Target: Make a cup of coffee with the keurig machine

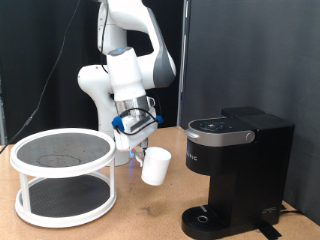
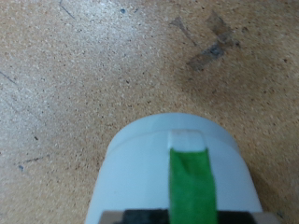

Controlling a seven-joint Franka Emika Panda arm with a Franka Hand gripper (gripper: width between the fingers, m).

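The gripper [image 1: 143,140] is clenched on the cup [image 1: 155,166], which hangs tilted in the air above the table [image 1: 130,215], between the keurig machine [image 1: 237,175] and the white two-tier rack [image 1: 63,175]. Held by its handle only, the cup could slip or swing. The gap beside the machine's body looks narrow; open tabletop lies below.
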